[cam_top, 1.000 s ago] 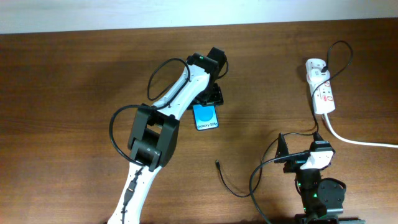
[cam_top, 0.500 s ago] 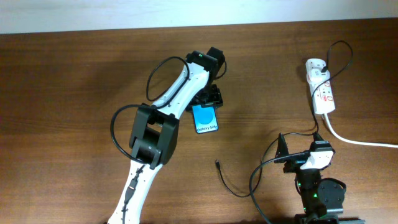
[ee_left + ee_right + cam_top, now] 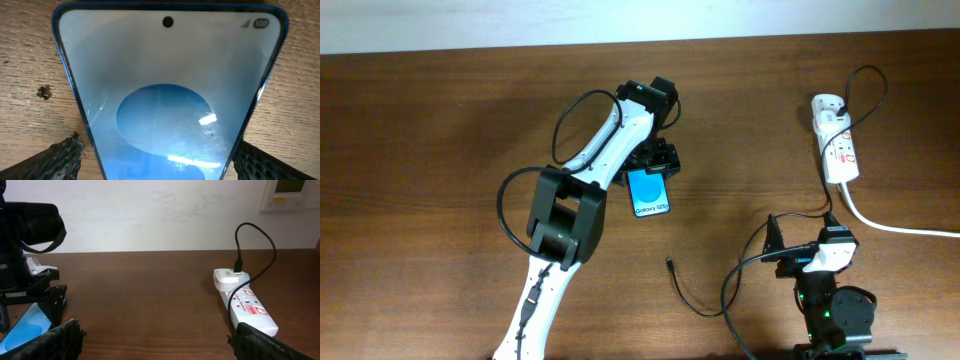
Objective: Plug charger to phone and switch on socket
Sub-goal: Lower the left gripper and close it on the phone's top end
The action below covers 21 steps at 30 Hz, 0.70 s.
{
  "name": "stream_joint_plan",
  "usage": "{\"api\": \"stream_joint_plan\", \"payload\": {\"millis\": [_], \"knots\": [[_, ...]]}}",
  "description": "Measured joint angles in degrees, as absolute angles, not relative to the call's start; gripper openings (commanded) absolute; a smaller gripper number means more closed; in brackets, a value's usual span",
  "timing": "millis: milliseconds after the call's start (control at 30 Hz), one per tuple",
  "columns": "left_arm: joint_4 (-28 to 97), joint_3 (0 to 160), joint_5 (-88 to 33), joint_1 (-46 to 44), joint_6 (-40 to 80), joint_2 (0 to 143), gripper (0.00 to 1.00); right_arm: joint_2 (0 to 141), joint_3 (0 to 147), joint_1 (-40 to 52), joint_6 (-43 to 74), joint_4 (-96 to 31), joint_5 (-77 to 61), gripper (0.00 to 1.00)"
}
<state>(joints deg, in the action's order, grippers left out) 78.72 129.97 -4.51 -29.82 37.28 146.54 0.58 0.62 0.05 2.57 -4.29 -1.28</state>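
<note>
**Phone between the open fingers, plug not in yet**

From above: the left arm is stretching far out toward 12 o'clock. The left claw [image 3: 655, 168] is open around the phone [image 3: 649, 195], which is lying flat on the surface [image 3: 440, 150] near the middle. The charger [image 3: 669, 263] tip is lying loose at 5 o'clock from the phone, well apart from it. The socket [image 3: 837, 145] is sitting at 2 o'clock. I think plugging in and switching on are both waiting to be done.

Left wrist: the fingers [image 3: 57, 160] are spreading wide and are sitting on either side of the phone, not gripping it.

Right wrist: the right claw [image 3: 162, 342] is gaping wide and holding nothing. Its arm is sitting folded low, with the socket at 3 o'clock.
</note>
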Motion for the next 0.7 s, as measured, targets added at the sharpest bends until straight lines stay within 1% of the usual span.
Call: {"api": "stream_joint_plan", "payload": {"millis": [133,167,200,700], "knots": [[79.02,129.97,-4.51,-29.89,37.28,146.54,0.99,0.58,0.62,0.05,2.57,-4.27,-1.28,0.98],[79.29,129.97,-4.51,-30.02,37.28,146.54,0.94,0.58,0.62,0.05,2.57,-4.27,-1.28,0.98],[79.35,129.97,-4.49,-30.17,37.28,146.54,0.93,0.58,0.62,0.05,2.57,-4.27,-1.28,0.98],[79.61,129.97,-4.51,-30.74,37.26,146.54,0.99,0.58,0.62,0.05,2.55,-4.27,-1.28,0.98]]}}
